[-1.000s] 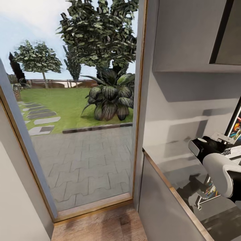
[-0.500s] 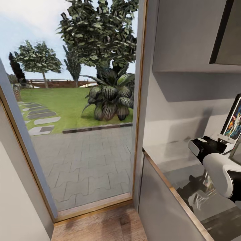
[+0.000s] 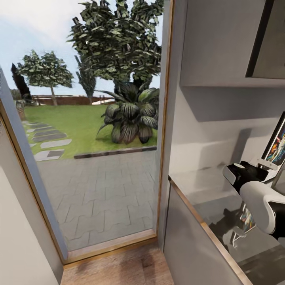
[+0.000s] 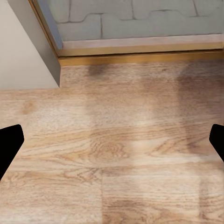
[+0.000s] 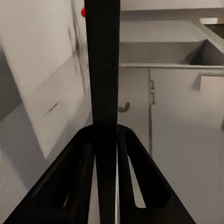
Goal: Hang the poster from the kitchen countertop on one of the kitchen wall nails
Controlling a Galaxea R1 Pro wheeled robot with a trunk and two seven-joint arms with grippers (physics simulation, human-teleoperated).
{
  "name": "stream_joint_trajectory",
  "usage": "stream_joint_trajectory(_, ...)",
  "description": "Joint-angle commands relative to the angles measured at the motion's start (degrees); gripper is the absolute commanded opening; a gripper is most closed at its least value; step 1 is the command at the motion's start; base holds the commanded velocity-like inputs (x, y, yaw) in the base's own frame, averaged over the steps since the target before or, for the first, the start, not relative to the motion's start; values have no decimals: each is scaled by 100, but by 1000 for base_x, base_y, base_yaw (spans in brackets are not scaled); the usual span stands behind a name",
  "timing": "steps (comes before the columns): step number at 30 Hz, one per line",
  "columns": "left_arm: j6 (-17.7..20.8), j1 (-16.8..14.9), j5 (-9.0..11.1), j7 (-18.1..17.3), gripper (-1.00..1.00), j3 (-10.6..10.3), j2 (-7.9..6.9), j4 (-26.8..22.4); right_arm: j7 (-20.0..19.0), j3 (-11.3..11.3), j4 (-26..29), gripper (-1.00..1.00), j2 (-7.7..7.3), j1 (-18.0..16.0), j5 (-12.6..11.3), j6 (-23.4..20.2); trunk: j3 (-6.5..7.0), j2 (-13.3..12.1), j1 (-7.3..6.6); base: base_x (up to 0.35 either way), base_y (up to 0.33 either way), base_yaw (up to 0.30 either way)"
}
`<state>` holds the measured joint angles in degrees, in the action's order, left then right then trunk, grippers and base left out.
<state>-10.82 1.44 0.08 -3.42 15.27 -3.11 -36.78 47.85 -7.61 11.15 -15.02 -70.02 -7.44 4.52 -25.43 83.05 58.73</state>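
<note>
Head view: faced mostly a tall glass door [image 3: 99, 158] onto a paved garden, with the pale grey wall [image 3: 213, 130] of the kitchen beside it and a dark upper cabinet [image 3: 269, 39] above. Could make out no nail on that wall, too small a speck to tell, so probably turned this way to search for one.

Below the wall, saw the shiny grey surface [image 3: 198, 186], mirroring the right arm [image 3: 257, 198] stretched out over it.

Found the poster [image 3: 278, 144] at the far right edge of the head view, off the surface and held upright above it, likely kept vertical so that it could go flat against the wall. In the right wrist view, met it edge-on as a dark bar [image 5: 103, 70] running straight out between the right fingers [image 5: 79, 163], which were closed tight on its lower frame from both sides. Beyond it, grey lower cabinets [image 5: 177, 130] and the sink [image 5: 205, 51].

In the left wrist view, looked down at light wood floor [image 4: 116, 140] by the door sill, with the left fingers [image 4: 9, 144] spread wide and holding nothing, probably parked low and out of the way
</note>
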Motion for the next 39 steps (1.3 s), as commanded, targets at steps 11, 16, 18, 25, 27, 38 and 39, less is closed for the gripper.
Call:
stream_joint_trajectory(11, -7, -1, 1, -36, 100, 20, 3, -5, -13, 14, 2, -100, -1, -3, -65, 58, 95, 3, 0, 0, 0, 0)
stream_joint_trajectory(16, -7, 0, 1, -36, 100, 20, 3, -5, -13, 14, 2, -100, -1, -3, -65, 58, 142, 3, 0, 0, 0, 0)
stream_joint_trajectory(18, -7, -2, 1, -36, 100, 20, 3, -5, -13, 14, 2, -100, -1, -3, -65, 58, 157, 3, 0, 0, 0, 0)
stream_joint_trajectory(25, -7, -2, 1, -36, 100, 20, 3, -5, -6, 14, 6, -100, 3, -3, -65, 55, 172, 3, 0, -118, 0, 0)
stream_joint_trajectory(27, -7, -3, 1, -36, 100, 20, 3, -5, -5, 14, 7, -100, 5, -3, -65, 56, 173, 3, 0, -297, 0, 0)
stream_joint_trajectory(38, -7, -3, 1, -36, 100, 25, 3, -5, -8, 38, 9, -100, 16, -3, -62, 66, 173, 3, 0, -332, 0, 0)
stream_joint_trajectory(39, -7, -3, 1, -36, 100, 26, 3, -5, -8, 42, 12, -100, 25, -3, -56, 66, 173, 3, 0, -339, 0, 0)
